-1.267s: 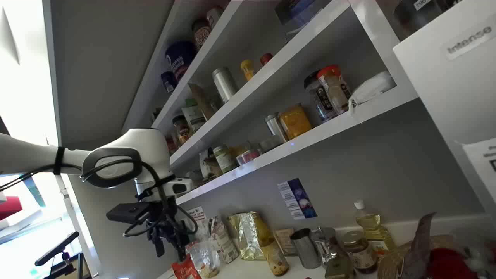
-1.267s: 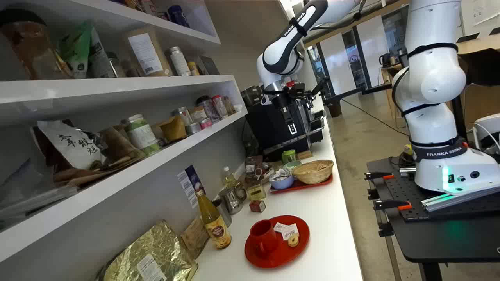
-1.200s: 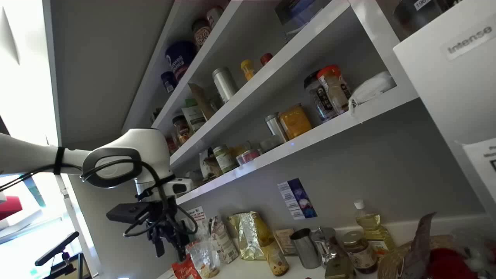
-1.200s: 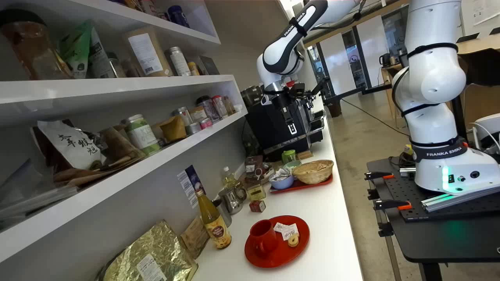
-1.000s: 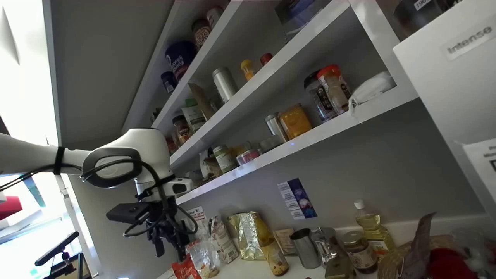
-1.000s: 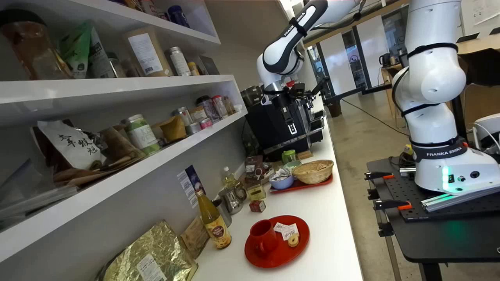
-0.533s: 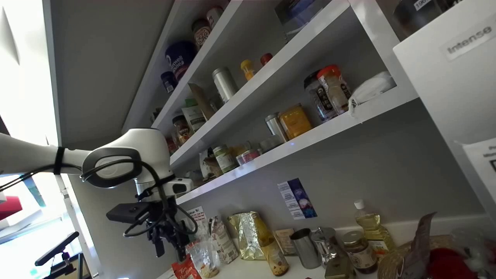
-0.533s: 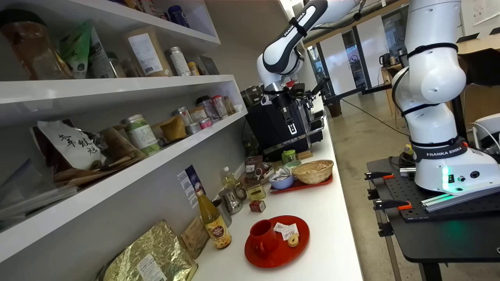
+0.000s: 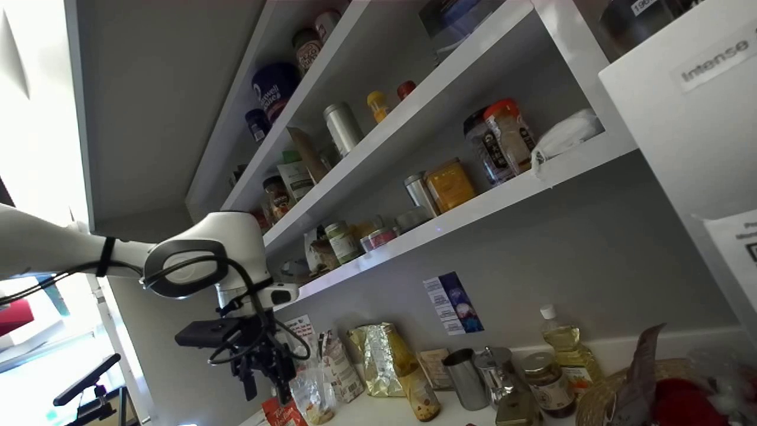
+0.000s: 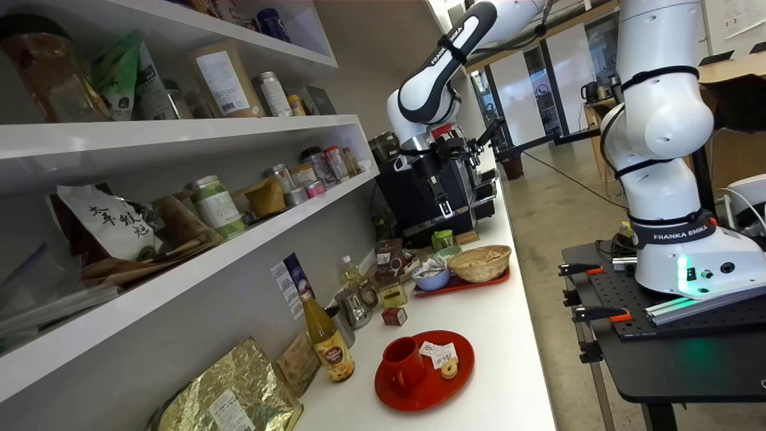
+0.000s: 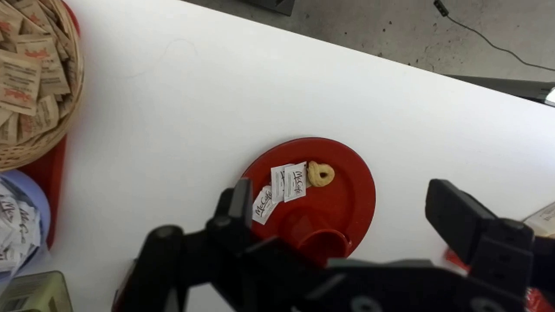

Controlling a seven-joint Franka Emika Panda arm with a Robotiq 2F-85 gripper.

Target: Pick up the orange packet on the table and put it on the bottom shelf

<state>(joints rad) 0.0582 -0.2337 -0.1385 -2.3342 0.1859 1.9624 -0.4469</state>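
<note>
Pincer [image 11: 340, 190]: my fingers [image 11: 453, 216] were spread wide and had hold of nothing. Through the gap, in the wrist view, I saw the plate [image 11: 364, 190], its cup [image 11: 323, 247] and a stretch of table [image 11: 164, 108], all well below me.

Location: in an exterior view the packet [image 9: 284, 413] was low, near table level, just beside the clear bag [image 9: 314, 397]. Its foot fell outside the frame.

Bearing: in that same view it lay beneath my fingers and a shade toward the picture's right; one tip overlapped its top edge. I read that as line of sight rather than contact, but could not prove it. The wrist view supported an offset: red patches [image 11: 537, 300], which I judged to be the packet, showed at the lower right, outside the gap.

Long axis: it looked upright, printed face outward. With the foot cropped and the view steeply tilted, I could not fix its angle against my fingers.

Judgement: pick not yet made. The next move called for a sideways shift along the table, toward the wrist picture's right and away from the plate, until the packet sat inside the gap; only then a descent. Straight down risked the plate, or a finger clipping the packet and tipping it. The bottom shelf [image 9: 473, 213] ran higher up, so I expected the lift to need care around its front edge.
</note>
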